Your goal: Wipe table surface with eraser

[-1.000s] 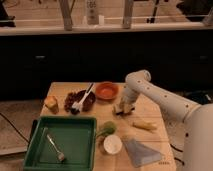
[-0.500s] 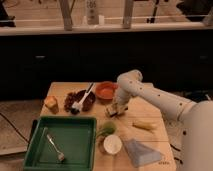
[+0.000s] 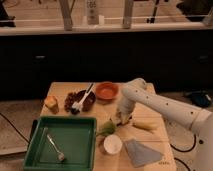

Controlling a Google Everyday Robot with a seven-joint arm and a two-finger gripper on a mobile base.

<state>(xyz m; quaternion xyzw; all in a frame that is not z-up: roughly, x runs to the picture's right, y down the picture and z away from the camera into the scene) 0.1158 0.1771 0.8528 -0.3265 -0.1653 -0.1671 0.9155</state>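
Observation:
The table surface [image 3: 150, 107] is a light tan wooden top. My gripper [image 3: 120, 118] is down at the tabletop near its middle, on a white arm that reaches in from the right. A small dark block that looks like the eraser [image 3: 125, 120] sits right at the gripper's tip, mostly hidden by it. A yellow elongated item [image 3: 143, 125] lies just to the right of the gripper, and a green item [image 3: 107, 128] lies just to its left front.
An orange bowl [image 3: 106, 91] and a dark plate with a white brush [image 3: 79, 101] stand behind the gripper. An orange-tan cube [image 3: 51, 103] is at the left. A green tray [image 3: 37, 150] holding a fork is at the front left. A white cup [image 3: 112, 144] and a grey cloth [image 3: 142, 152] are at the front.
The gripper has slid a little toward the front of the table, staying low on the surface. The arm's elbow swung left, then back right. Nothing else moved.

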